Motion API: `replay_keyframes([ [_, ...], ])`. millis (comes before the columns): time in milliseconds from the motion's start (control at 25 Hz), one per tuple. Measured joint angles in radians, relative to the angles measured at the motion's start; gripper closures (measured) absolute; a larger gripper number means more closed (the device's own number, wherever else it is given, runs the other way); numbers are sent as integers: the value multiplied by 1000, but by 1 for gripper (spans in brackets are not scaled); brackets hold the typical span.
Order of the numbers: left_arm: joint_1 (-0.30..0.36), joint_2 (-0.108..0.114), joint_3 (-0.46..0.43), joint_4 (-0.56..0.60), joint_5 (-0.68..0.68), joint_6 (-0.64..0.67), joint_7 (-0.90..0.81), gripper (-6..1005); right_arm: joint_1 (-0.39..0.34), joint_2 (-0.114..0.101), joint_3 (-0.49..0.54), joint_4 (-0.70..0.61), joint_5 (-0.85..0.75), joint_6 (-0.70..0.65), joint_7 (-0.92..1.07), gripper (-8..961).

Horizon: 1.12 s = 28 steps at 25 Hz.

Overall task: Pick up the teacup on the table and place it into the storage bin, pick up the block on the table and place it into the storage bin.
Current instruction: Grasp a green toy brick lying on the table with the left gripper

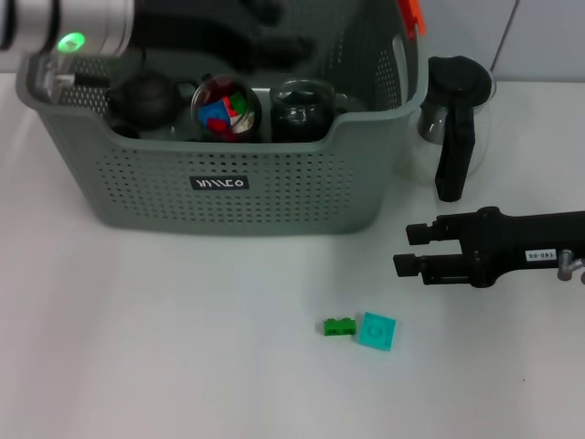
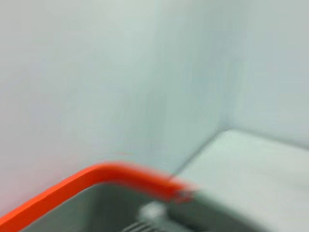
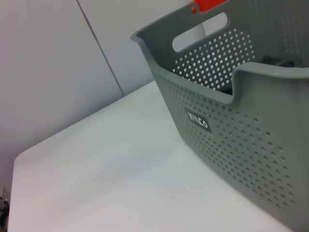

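Note:
The grey perforated storage bin stands at the back of the white table. Inside it a dark teacup sits beside a glass of coloured pieces and a black teapot. A green block lies on the table, just left of a teal block. My left gripper hangs over the bin's interior as a dark shape. My right gripper is open and empty, low at the right, above and to the right of the blocks. The right wrist view shows the bin's front wall.
A glass coffee pot with a black handle stands right of the bin, just behind my right arm. An orange handle clip of the bin runs along the bottom of the left wrist view. Bare tabletop stretches in front of the bin.

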Motion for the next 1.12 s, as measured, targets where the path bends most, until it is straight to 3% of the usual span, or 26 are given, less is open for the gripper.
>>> replay_keyframes([
  [160, 57, -13, -8, 33, -70, 239, 222, 411, 1, 3, 0, -2, 1, 2, 0, 310],
  [240, 77, -15, -2, -7, -76, 344, 309, 412, 1, 3, 0, -2, 1, 1, 0, 310],
  [360, 86, -16, 5, -102, -74, 400, 363, 414, 2, 3, 4, -2, 2, 0, 0, 310],
  [520, 78, -16, 39, -215, -45, 382, 397, 416, 3, 3, 9, -2, 1, 0, 0, 310],
  [800, 18, -16, 195, -336, 87, 251, 361, 418, 3, 0, 9, -2, -3, -2, 9, 311],
  [1120, 2, -16, 386, -377, 120, 67, 264, 419, -14, -18, 5, 1, -6, -10, 9, 311],
])
